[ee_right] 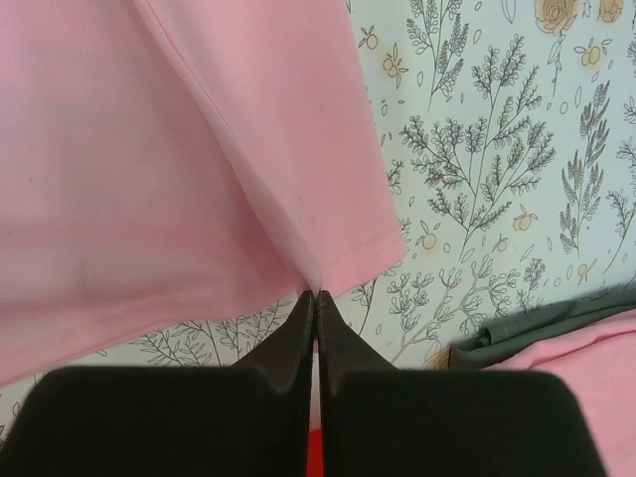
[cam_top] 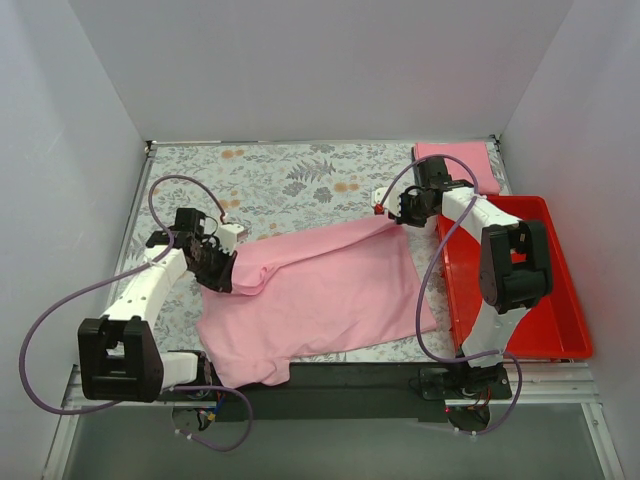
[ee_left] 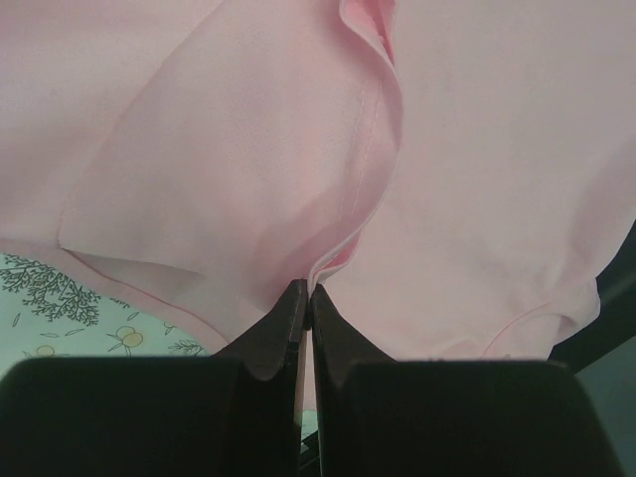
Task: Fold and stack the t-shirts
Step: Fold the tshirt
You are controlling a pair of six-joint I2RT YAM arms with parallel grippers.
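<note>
Pink t-shirt (cam_top: 330,290) is lying mid-frame on the floral table (cam_top: 280,175). The left gripper (ee_left: 307,290) is pinching a folded edge at centre left, and the right gripper (ee_right: 315,296) is clamping a hem corner at upper right. The step is probably best done by both lifting together, with the cloth taut. Open room is lying along the upper frame, while the red tray (cam_top: 560,330) and the folded pink shirt (cam_top: 470,160) are crowding the right edge.

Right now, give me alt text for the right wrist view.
The right gripper is shut on the hem of the pink t-shirt, which fills the left half. Floral tablecloth shows at right, with dark cloth and more pink fabric lower right.
</note>
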